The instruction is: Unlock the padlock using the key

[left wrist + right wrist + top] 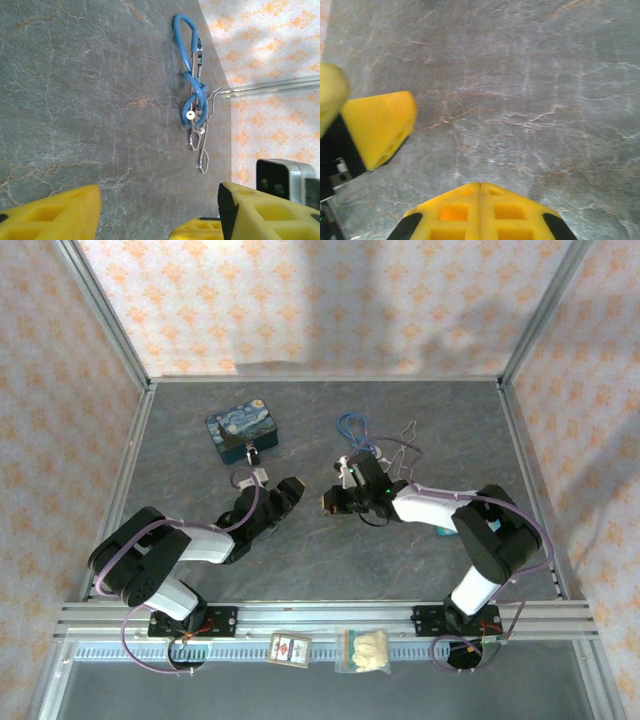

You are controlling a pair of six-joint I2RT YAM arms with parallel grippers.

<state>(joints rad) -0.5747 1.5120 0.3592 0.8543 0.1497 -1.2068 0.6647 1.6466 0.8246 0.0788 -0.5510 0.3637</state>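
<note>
The small dark padlock sits at the near edge of the blue painted tin, far left of centre. The key is hidden: I see it on no surface and not between any fingers. My left gripper hovers open over bare table, its yellow fingers wide apart. My right gripper faces it tip to tip, its fingers pressed flat together with nothing showing at the seam. Its yellow tip is a short gap away from the left fingers. Both left fingers appear in the right wrist view.
A coiled blue cable and bent wire loops lie behind the right gripper. Two small packets rest on the front rail. Metal frame posts and patterned walls ring the grey table.
</note>
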